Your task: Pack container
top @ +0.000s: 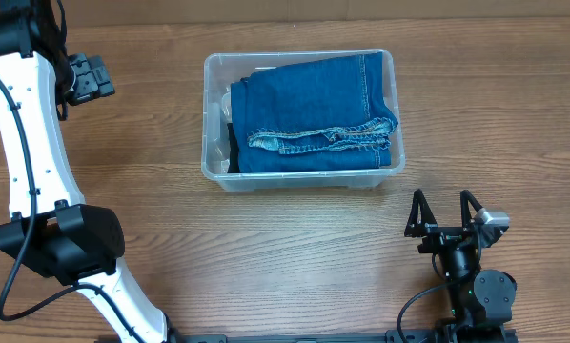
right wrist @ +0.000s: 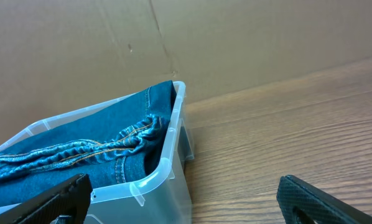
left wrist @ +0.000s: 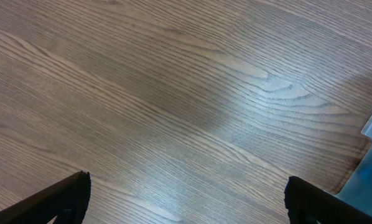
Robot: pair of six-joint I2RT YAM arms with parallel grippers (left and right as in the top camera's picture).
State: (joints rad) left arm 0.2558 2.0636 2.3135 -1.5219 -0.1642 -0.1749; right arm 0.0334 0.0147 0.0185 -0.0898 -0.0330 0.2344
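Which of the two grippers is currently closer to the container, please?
The right gripper: it sits open just off the near right corner of the container, while the left gripper hangs farther away, beyond its left side.

Left arm [top: 39,143]: white links, black joints, black cable [top: 16,129]. Right hand [top: 442,197]: black, two-pronged.

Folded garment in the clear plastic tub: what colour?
Blue denim, tan stitching; best in right wrist view.
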